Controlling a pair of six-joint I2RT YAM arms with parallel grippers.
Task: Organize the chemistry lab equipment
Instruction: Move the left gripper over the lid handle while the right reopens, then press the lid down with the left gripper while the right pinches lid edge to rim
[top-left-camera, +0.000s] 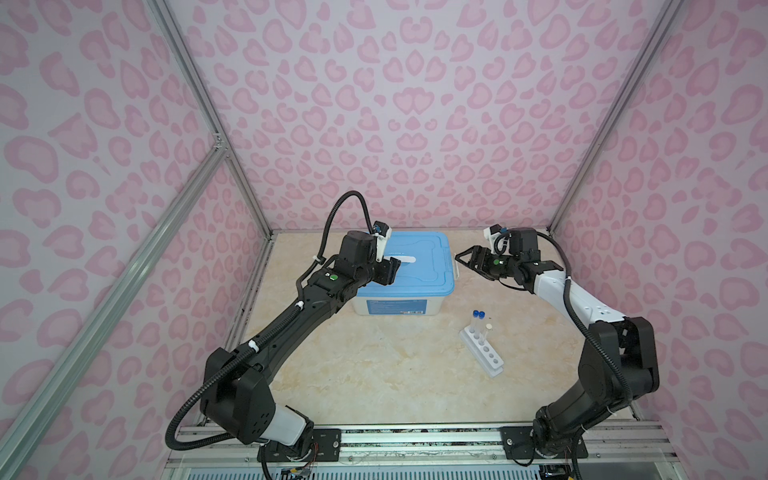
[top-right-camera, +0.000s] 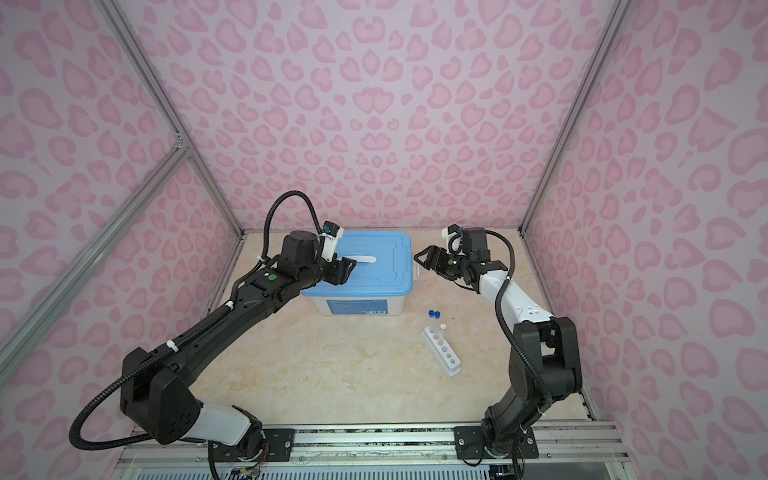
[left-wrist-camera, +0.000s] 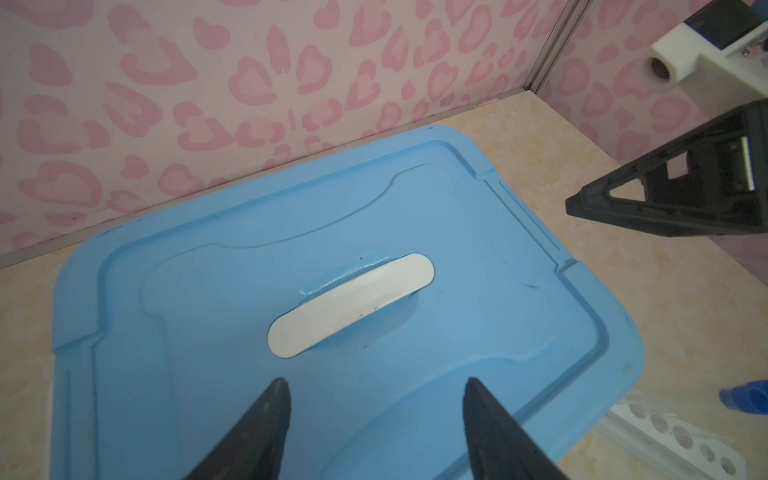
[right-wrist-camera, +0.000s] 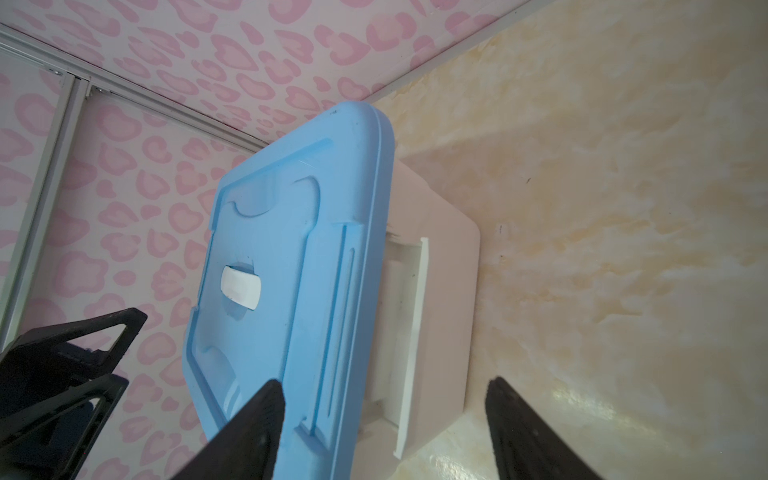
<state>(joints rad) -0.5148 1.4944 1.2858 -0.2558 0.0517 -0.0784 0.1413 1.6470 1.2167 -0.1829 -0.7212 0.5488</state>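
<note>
The white six-hole rack (top-left-camera: 482, 352) (top-right-camera: 441, 352) lies on the floor right of centre. Two clear test tubes with blue caps (top-left-camera: 478, 318) (top-right-camera: 434, 316) and one with a pale cap (top-left-camera: 489, 330) stand in its far holes. In the left wrist view, the rack (left-wrist-camera: 673, 436) and a blue cap (left-wrist-camera: 746, 395) show at the edge. My left gripper (top-left-camera: 394, 272) (top-right-camera: 348, 270) (left-wrist-camera: 374, 384) hangs open and empty over the blue lid, just short of its white handle (left-wrist-camera: 351, 303). My right gripper (top-left-camera: 457, 264) (top-right-camera: 416, 262) (right-wrist-camera: 382, 384) is open at the bin's right end, holding nothing.
The large white bin (top-left-camera: 395, 305) with its blue lid (top-left-camera: 424, 266) (right-wrist-camera: 299, 249) on stands against the back wall. A white latch flap (right-wrist-camera: 411, 332) shows on the bin's right end. Patterned walls close in the back and both sides.
</note>
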